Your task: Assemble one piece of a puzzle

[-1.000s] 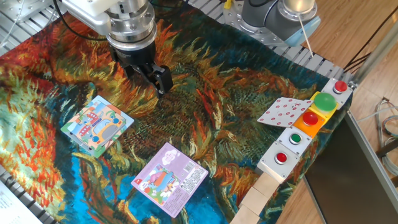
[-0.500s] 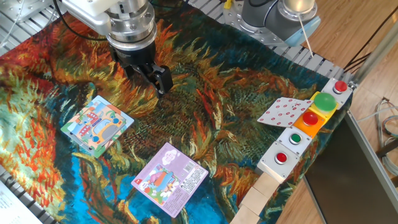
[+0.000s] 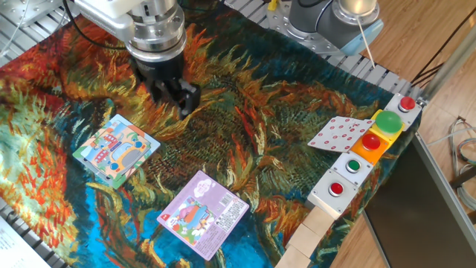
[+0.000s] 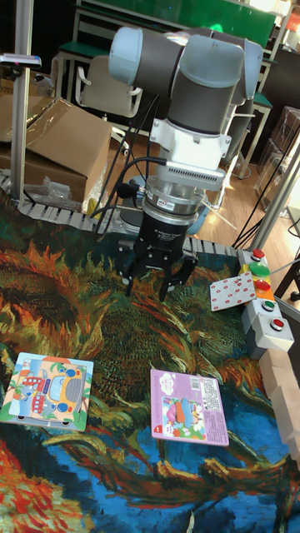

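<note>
The puzzle (image 3: 117,150) is a square board with a teal edge and a cartoon bus, lying flat on the patterned cloth at the left; in the tall fixed view the puzzle (image 4: 46,389) is at lower left. My gripper (image 3: 173,97) hangs above the cloth, up and right of the board and well apart from it. Its dark fingers (image 3: 187,100) point down with a gap between them, and I see nothing held there. From the tall fixed view the gripper (image 4: 150,283) looks open too. I cannot make out the piece against the busy cloth.
A purple-pink card (image 3: 202,212) lies near the front of the cloth. A red-and-white patterned card (image 3: 338,134) leans on the button box (image 3: 364,152) at the right edge. Wooden blocks (image 3: 309,231) line the front right corner. A conveyor rail (image 4: 58,212) runs behind.
The gripper has begun to close and has barely moved. The boards and cards have not moved.
</note>
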Controlling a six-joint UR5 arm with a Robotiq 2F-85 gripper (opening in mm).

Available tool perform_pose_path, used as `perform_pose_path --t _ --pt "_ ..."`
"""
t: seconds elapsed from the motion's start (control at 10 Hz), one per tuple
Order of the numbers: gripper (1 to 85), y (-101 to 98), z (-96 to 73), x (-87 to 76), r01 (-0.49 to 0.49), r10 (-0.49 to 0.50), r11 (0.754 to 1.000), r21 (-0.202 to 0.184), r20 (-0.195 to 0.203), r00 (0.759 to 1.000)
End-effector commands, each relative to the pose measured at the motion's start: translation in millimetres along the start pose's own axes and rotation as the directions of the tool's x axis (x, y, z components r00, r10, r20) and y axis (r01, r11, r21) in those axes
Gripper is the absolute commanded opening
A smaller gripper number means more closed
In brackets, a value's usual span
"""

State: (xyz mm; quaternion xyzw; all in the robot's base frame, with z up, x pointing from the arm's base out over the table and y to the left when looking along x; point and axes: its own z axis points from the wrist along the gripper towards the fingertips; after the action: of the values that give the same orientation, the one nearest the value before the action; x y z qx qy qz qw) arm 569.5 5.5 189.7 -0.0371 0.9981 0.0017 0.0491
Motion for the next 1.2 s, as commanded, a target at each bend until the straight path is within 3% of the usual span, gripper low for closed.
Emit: perform_pose_path --t 0.0,0.3,0.5,0.9,1.0,1.1 --pt "11.3 6.3 1.2 -23.3 0.059 -0.059 0.998 -0.001 0.085 0.995" --pt "11.0 9.1 2.8 -22.3 0.067 -0.066 0.998 -0.006 0.078 0.995" --pt "11.0 22.9 8.0 -24.5 0.037 -0.034 0.998 -0.042 0.073 0.997" --pt "11.3 20.2 7.8 -28.3 0.031 -0.028 0.999 -0.032 0.087 0.996" --pt "9.7 10.3 8.2 -24.3 0.034 -0.035 0.999 0.006 0.071 0.997" --pt "8.0 7.8 8.5 -20.5 0.040 -0.041 0.999 0.015 0.056 0.998"
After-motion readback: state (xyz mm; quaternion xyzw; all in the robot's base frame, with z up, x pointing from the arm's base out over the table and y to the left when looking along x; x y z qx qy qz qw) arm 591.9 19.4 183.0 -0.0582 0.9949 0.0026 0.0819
